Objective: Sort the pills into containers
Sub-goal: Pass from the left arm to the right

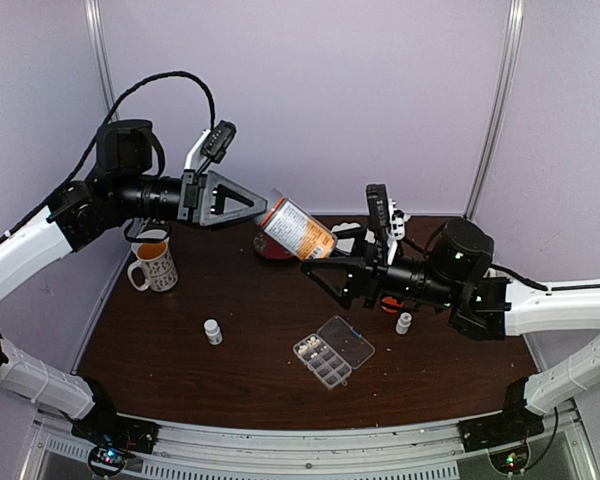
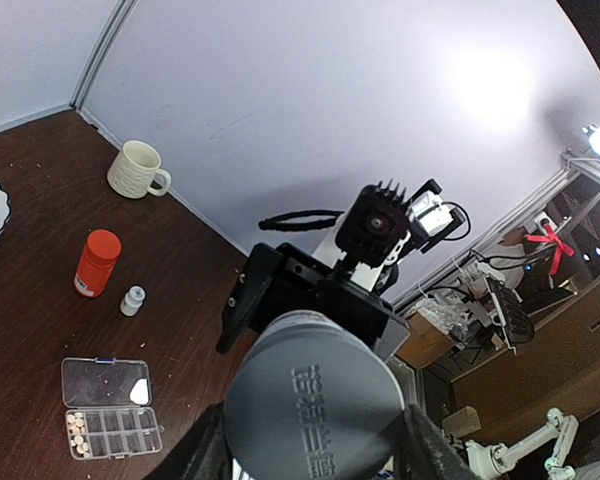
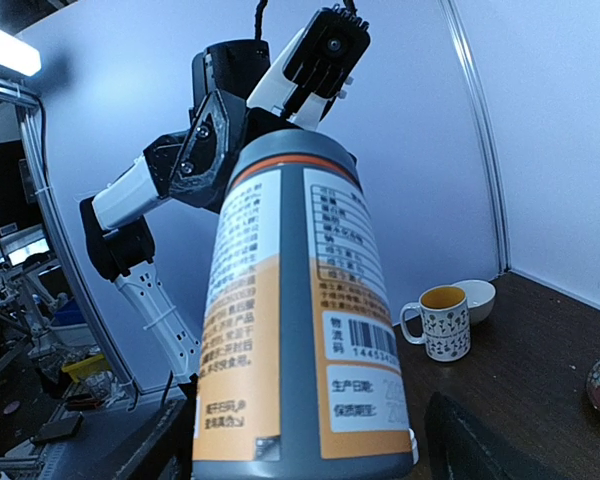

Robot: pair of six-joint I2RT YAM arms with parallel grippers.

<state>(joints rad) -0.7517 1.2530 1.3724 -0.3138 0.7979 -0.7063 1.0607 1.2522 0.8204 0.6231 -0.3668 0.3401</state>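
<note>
A big grey bottle with an orange-and-white label (image 1: 298, 230) hangs tilted in the air over the back of the table. My left gripper (image 1: 263, 215) is shut on its cap end; the embossed grey cap (image 2: 315, 400) fills the space between those fingers. My right gripper (image 1: 315, 262) stands open around the bottle's other end (image 3: 290, 320), with a gap showing beside its right finger (image 3: 475, 440). The clear pill box (image 1: 333, 350) lies open on the table below, lid flat. A few whitish pills (image 2: 77, 435) sit in its end cells.
A flowered mug (image 1: 155, 265) and a white bowl (image 3: 475, 295) stand at the back left. Small white bottles (image 1: 213, 331) (image 1: 404, 322) stand either side of the pill box. An orange bottle (image 2: 98, 262) stands under my right arm, and a cream mug (image 2: 138, 168) at the back right.
</note>
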